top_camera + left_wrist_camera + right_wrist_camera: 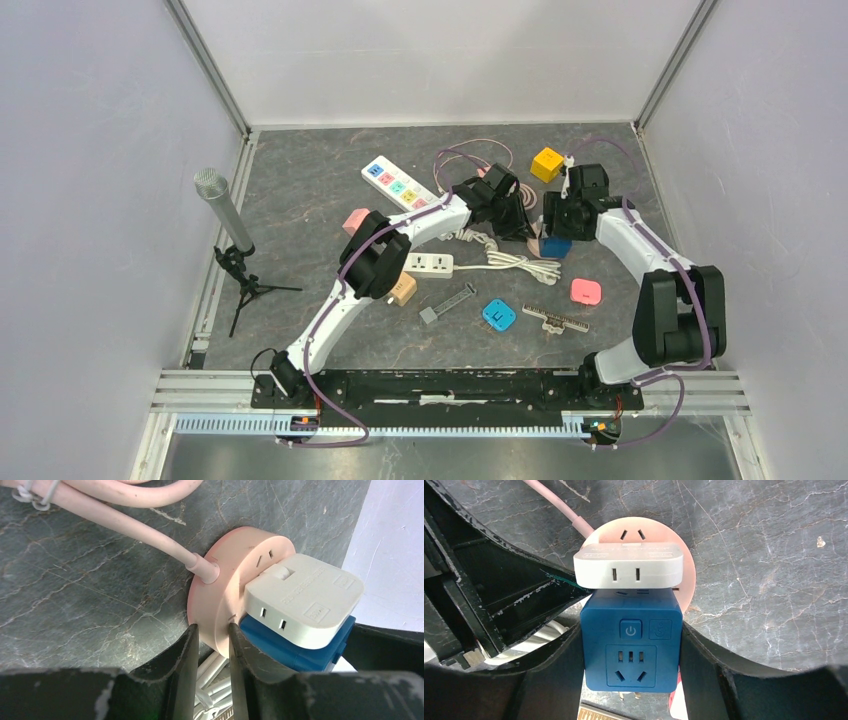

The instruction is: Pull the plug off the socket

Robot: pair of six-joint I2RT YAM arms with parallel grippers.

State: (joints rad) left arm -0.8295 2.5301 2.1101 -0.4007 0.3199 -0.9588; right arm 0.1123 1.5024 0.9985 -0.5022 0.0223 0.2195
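Blue cube plug point(631, 665) clamped for the pull, round pink socket point(225, 580) pinned by its rim.

The blue cube plug sits seated in the face of the round pink socket, on the half nearer the right arm, touching a white adapter point(629, 565) plugged in on the far half. The right gripper point(631, 635) straddles the cube, one finger pressed to each side wall, apparently holding it. The left gripper point(212, 630) comes in from the socket's other side and pinches the disc's edge between nearly closed fingers, near where the pink cable point(150, 535) leaves it across the table point(75, 590). The plug's pins likely run square to the socket face, so the pull should go straight off that face, back along the right wrist's line, while the left arm braces the socket.
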